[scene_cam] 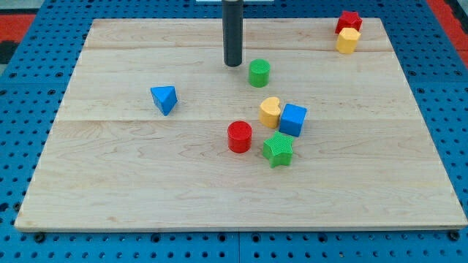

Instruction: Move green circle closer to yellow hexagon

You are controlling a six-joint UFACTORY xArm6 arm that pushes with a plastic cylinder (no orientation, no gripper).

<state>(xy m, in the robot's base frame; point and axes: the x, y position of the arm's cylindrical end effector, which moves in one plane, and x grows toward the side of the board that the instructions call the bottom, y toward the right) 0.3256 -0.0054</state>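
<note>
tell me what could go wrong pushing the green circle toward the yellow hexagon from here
My tip sits just to the view's left of the green circle, so an off-centre push may let the round block slip aside. The yellow hexagon touches the red block near the board's top right corner; overshooting could knock either one toward the edge.

My tip [232,64] sits toward the surface's [110,190] top edge, and the green circle [259,73] is just to its right and apart from it. At the centre, the yellow heart [270,112] touches the blue cube [292,120] on its right, with the red circle [239,136] and green star [278,150] just below. The blue triangle [164,99] lies alone toward the left edge, and in the top right corner the yellow hexagon [348,40] sits right below the red block [349,21].
</note>
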